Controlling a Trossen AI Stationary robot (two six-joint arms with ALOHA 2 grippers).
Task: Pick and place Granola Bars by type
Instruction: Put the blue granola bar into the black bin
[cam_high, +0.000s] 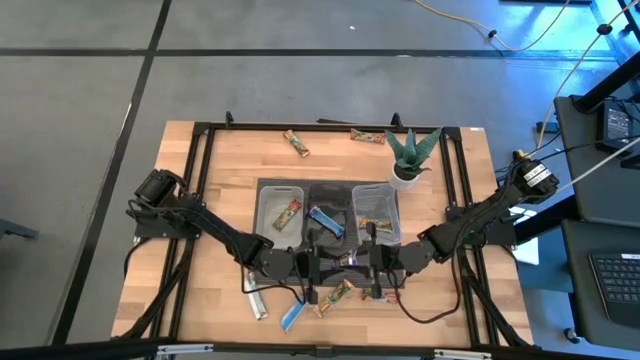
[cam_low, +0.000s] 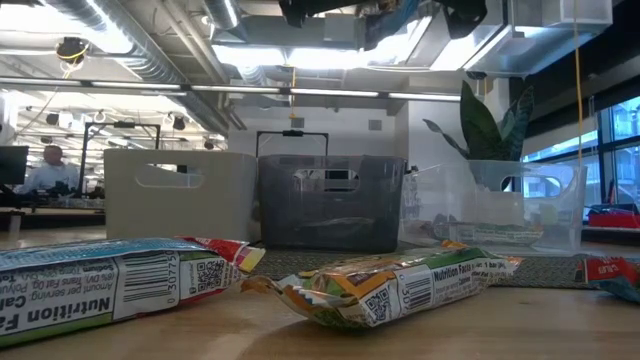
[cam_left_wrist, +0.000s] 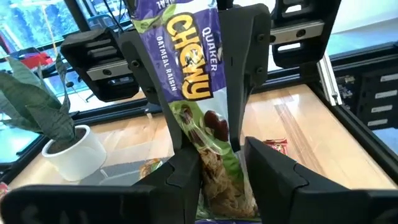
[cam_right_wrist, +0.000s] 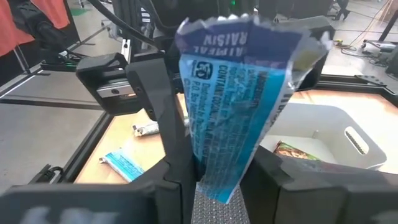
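One purple Quaker Chewy granola bar (cam_high: 345, 260) hangs in the air between my two grippers, just in front of the three bins. My left gripper (cam_high: 330, 263) and my right gripper (cam_high: 362, 262) face each other, and each is shut on one end of it. The left wrist view shows the bar's printed front (cam_left_wrist: 193, 81). The right wrist view shows its blue label side (cam_right_wrist: 236, 106). Other bars lie flat on the table near the front edge: a tan one (cam_high: 333, 297), a blue one (cam_high: 292, 316) and a silver one (cam_high: 258, 300). My left gripper pinches the bar's end with the granola picture (cam_left_wrist: 214, 165) between its two fingers. The fingers come level from the table's left and lie along the bar. The bar is lifted clear of the table. My right gripper pinches the bar's opposite end (cam_right_wrist: 217, 171) between its two fingers, coming level from the table's right and lying along the bar. In the left wrist view its fingers (cam_left_wrist: 155, 81) flank the bar's logo half. The bar is clear of the table.
Behind the grippers stand a clear bin (cam_high: 280, 210) with a tan bar, a dark bin (cam_high: 325, 215) with a blue bar, and a clear bin (cam_high: 375, 210). A potted plant (cam_high: 410, 155) stands at the back right. Two bars (cam_high: 296, 143) lie near the far edge.
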